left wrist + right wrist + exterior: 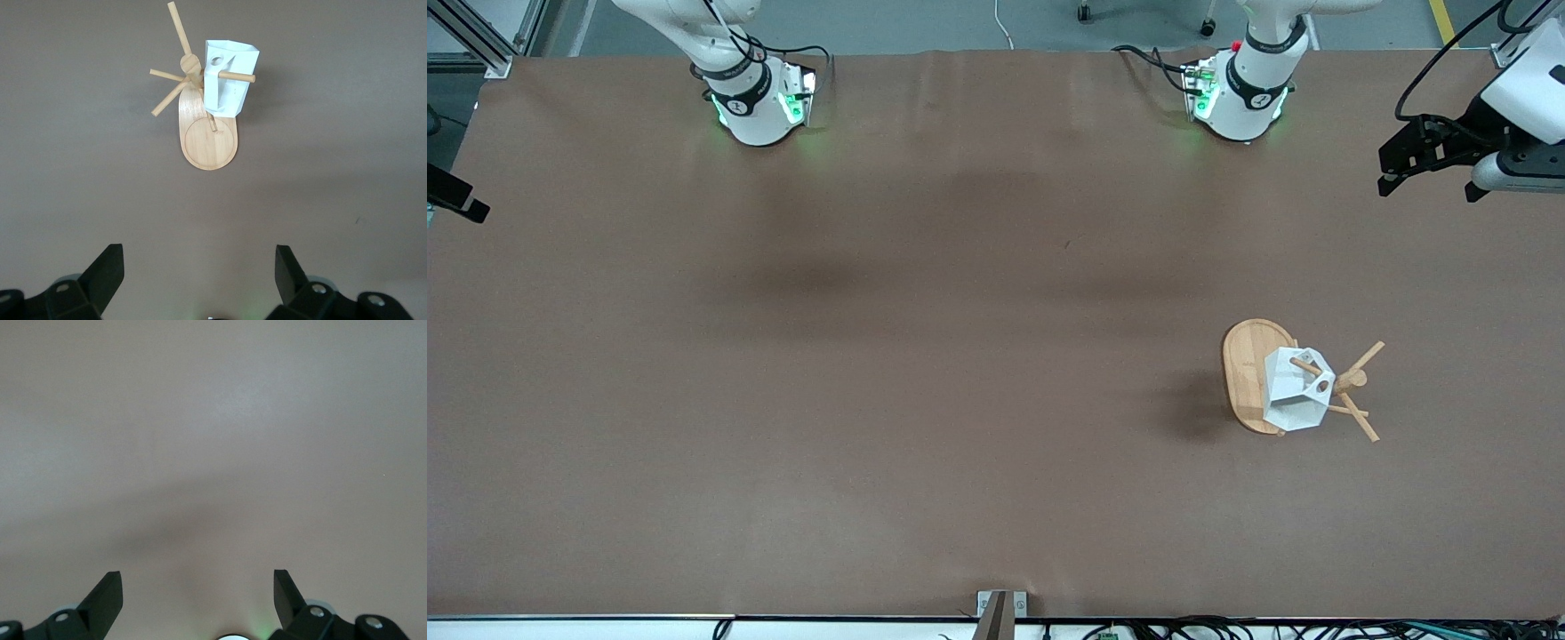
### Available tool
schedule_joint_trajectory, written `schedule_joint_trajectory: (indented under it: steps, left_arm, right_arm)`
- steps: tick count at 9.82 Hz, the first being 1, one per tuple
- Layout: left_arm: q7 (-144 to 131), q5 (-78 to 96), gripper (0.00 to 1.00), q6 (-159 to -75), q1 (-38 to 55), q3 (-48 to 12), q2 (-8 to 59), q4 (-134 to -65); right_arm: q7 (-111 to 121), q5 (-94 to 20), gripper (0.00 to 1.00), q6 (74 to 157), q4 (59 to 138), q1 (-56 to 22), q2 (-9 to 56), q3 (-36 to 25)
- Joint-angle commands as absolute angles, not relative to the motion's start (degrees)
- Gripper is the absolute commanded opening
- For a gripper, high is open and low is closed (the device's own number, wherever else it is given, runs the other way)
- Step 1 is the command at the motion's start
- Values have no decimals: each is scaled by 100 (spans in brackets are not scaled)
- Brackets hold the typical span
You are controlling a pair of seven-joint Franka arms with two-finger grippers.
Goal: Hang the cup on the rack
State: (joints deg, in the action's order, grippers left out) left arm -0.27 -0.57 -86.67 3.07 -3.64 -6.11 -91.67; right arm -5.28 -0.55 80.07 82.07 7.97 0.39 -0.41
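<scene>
Hangs on a peg of the bamboo rack (1249, 373), lower right of front view: white faceted cup (1294, 391). Left hand (1427, 182) at the right edge, spread wide, empty; right hand (198, 597) likewise spread over bare bench (871, 356).

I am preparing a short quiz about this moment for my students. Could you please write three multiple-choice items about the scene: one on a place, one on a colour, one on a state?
1. Where does the rack stand?
A. toward the left arm's end of the table
B. toward the right arm's end of the table
C. between the two arm bases

2. What colour is the cup?
A. white
B. blue
C. black

3. In what state is the cup?
A. lying on the table beside the rack
B. held in the left gripper
C. hanging on a peg of the rack

Answers:
1. A, the front view shows the rack on the left arm's side.
2. A, it is white in both views that show it.
3. C, in the left wrist view a peg passes through the hole of its handle, while the left gripper and the right gripper are open and apart from it.
</scene>
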Motion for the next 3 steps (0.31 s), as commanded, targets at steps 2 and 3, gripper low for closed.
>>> schedule_joint_trajectory:
  steps: [2,3]
  left_arm:
    - [88,-97,100,-8640,299,-430,-633,-9378]
    - [105,-97,100,-8640,273,-448,-633,-9369]
  right_arm:
    - [-483,-62,100,7937,8156,853,53,-18]
    - [-492,-53,100,7937,8156,853,53,-26]
